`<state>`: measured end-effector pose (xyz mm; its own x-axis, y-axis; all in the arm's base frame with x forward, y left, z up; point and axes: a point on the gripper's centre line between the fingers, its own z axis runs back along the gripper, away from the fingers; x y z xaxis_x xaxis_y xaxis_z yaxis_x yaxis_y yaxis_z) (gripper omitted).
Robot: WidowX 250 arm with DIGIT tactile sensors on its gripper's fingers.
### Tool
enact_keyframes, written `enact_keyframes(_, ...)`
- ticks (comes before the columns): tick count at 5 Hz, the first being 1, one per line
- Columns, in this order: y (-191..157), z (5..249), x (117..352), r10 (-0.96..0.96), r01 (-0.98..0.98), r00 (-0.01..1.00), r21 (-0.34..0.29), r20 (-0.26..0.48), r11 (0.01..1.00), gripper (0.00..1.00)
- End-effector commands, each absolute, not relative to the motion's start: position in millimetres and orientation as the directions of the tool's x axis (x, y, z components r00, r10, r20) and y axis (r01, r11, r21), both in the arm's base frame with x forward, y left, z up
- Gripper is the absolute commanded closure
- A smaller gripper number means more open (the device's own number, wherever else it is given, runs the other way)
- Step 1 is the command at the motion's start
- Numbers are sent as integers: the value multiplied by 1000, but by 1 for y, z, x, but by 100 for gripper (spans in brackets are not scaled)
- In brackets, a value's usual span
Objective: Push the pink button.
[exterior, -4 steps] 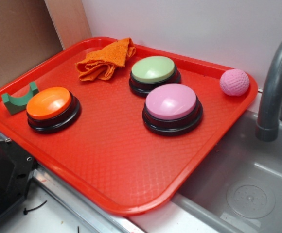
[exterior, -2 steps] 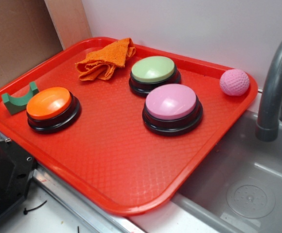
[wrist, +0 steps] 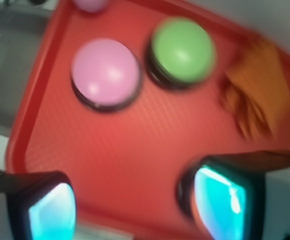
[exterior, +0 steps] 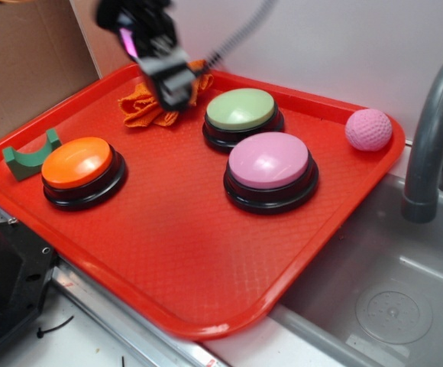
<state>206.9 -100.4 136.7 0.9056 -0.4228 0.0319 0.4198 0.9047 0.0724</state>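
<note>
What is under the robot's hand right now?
The gripper hangs blurred above the orange cloth at the back of the red tray. It covers part of the cloth. The pink button sits apart, untouched.

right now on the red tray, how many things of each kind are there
Buttons: 3 – pink button, green button, orange button
Balls: 1 – pink ball
Cloths: 1 – orange cloth
Green blocks: 1 – green block
Total: 6 on the red tray
</note>
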Motion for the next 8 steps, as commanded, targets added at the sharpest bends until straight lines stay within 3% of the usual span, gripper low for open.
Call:
enact_keyframes(1, -117, 100, 245, -568, 558, 817, 116, 101, 822, 0)
enact_keyframes(3, -126, 73, 261, -615, 606, 782, 106, 100, 788, 0)
enact_keyframes(4, -128, 56, 260, -620, 617, 779, 62, 90, 784, 0)
enact_keyframes(7, -120, 70, 258, -597, 595, 799, 48, 65, 802, 0)
enact_keyframes(8, -117, 81, 256, -603, 604, 792, 20, 95, 797, 0)
